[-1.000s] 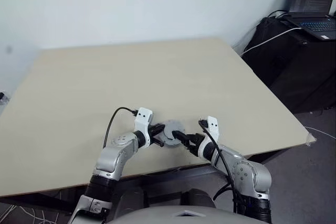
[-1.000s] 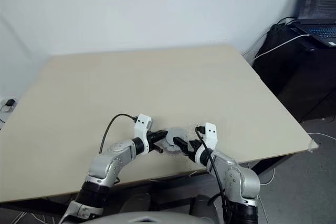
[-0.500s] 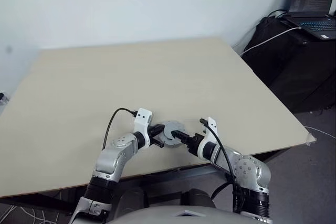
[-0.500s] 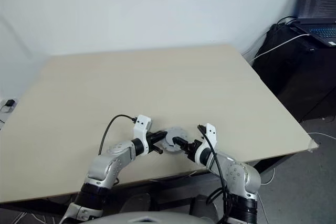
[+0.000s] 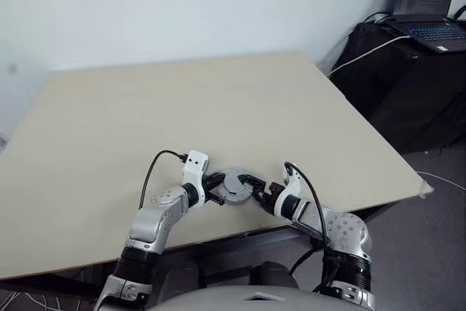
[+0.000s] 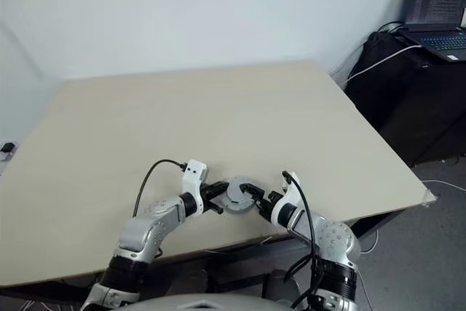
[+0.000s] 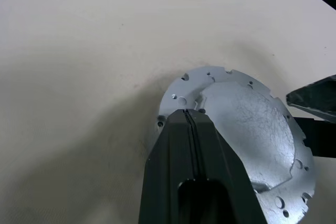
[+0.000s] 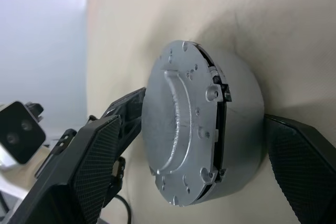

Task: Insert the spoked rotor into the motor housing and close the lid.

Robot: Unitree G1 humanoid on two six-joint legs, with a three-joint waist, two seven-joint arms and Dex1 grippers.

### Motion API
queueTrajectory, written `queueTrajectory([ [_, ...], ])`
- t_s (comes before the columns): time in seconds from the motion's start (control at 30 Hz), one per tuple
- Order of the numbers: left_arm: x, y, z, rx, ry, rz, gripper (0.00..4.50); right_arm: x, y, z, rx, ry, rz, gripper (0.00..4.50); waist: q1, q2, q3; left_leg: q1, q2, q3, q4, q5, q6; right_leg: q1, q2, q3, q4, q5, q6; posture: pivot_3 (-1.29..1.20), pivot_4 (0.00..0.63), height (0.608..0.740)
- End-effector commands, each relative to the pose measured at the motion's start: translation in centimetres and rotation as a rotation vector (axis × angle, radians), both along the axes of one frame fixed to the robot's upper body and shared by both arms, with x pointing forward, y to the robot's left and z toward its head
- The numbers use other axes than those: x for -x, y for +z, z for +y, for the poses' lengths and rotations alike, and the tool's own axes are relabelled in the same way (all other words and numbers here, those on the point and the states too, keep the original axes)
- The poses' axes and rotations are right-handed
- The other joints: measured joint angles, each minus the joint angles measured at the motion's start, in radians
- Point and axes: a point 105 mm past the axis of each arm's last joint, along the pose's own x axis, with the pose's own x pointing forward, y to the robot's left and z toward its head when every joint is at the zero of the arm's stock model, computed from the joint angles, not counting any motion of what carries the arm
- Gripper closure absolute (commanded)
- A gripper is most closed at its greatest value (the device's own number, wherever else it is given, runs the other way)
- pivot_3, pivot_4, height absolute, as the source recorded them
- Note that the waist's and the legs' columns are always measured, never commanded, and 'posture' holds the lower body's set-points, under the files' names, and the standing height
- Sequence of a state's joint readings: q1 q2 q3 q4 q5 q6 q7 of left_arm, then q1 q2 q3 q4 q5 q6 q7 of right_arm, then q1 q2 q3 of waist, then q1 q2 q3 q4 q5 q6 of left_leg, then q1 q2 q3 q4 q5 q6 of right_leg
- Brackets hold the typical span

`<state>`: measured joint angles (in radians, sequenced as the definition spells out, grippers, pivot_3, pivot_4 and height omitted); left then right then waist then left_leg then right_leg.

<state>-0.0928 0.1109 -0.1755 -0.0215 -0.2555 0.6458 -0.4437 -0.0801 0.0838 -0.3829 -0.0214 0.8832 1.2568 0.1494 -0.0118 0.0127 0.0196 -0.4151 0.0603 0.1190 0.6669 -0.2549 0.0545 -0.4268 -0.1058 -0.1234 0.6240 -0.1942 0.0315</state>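
The flat round silver-grey metal lid point(image 8: 184, 124) already sits on the grey drum-shaped motor housing point(image 8: 239, 114) near the pale bench's point(image 5: 218, 100) front edge (rotor presumably inside). Left pincer point(image 7: 190, 121) rests closed on the lid; right pincer point(image 8: 199, 179) straddles the housing, wide open. Final seating seems left.
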Motion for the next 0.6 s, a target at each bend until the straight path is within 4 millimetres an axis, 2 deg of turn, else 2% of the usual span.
queueTrajectory([
  [0.03, 0.9, -0.5, -1.3, 0.014, -0.046, 0.037, 4.5, 0.6, 2.7, 4.3, -0.187, 0.157, -0.064, 0.01, -0.001, 0.0, 0.0, 0.0, 0.0, 0.0, 0.0, 0.0, 0.0, 0.0, 0.0, 0.0, 0.0, 0.0, 0.0, 0.0, 0.0, 0.74],
  [0.23, 0.9, -0.5, -1.2, 0.014, -0.042, 0.038, 4.5, 1.2, 2.7, 5.0, -0.199, 0.205, -0.058, 0.01, -0.001, 0.0, 0.001, -0.001, 0.0, 0.0, -0.001, 0.0, 0.0, -0.001, 0.0, 0.0, 0.0, 0.0, -0.001, 0.0, 0.0, 0.74],
  [0.43, 1.0, -0.5, -1.2, 0.018, -0.041, 0.038, 4.5, 0.2, 2.1, 4.0, -0.154, 0.11, -0.064, 0.01, -0.001, 0.0, 0.001, 0.0, 0.0, 0.0, -0.001, 0.0, 0.0, -0.001, 0.001, 0.0, 0.0, -0.001, -0.001, 0.0, 0.0, 0.74],
  [0.53, 1.0, -0.5, -1.3, 0.018, -0.042, 0.039, 4.5, -0.2, 1.9, 3.4, -0.14, 0.068, -0.058, 0.6, -0.001, 0.0, 0.002, 0.0, 0.0, 0.0, 0.0, 0.0, 0.0, -0.001, 0.0, 0.0, 0.0, -0.001, -0.001, 0.0, 0.0, 0.74],
  [0.6, 1.0, -0.5, -1.3, 0.019, -0.042, 0.04, 4.5, -0.3, 1.9, 3.2, -0.143, 0.054, -0.06, 1.27, 0.0, 0.001, 0.002, -0.001, 0.0, 0.0, -0.001, 0.0, 0.0, -0.001, 0.0, 0.0, 0.0, -0.001, -0.001, 0.0, 0.0, 0.74],
])
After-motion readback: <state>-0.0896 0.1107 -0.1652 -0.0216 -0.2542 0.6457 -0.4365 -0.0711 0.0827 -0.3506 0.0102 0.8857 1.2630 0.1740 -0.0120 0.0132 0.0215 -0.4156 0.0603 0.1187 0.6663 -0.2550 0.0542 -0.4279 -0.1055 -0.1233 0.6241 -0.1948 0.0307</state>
